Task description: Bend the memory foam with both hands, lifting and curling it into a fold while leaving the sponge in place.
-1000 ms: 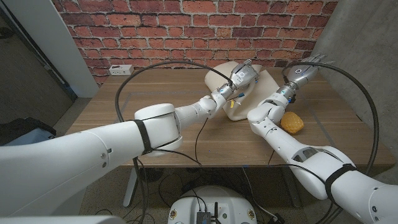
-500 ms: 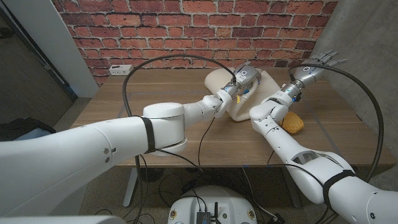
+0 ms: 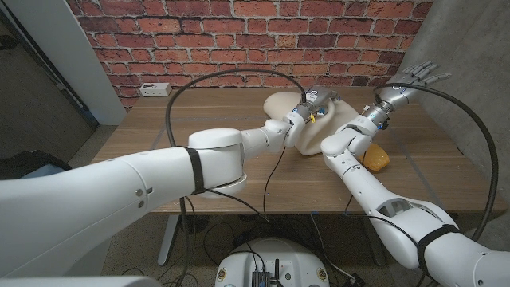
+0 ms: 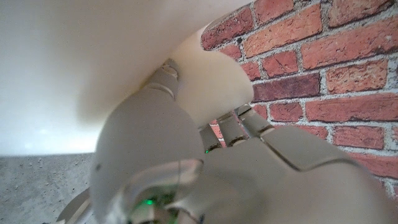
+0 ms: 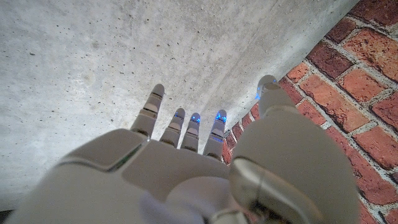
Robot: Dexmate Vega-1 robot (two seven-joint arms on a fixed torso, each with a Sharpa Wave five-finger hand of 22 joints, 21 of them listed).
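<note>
The left hand (image 3: 313, 104) grips the cream foam (image 3: 317, 131), which stands curled on the table (image 3: 207, 127). Right of the foam, the right hand (image 3: 416, 76) hovers raised, fingers spread, holding nothing. The yellow sponge (image 3: 374, 156) lies beside the foam.
</note>
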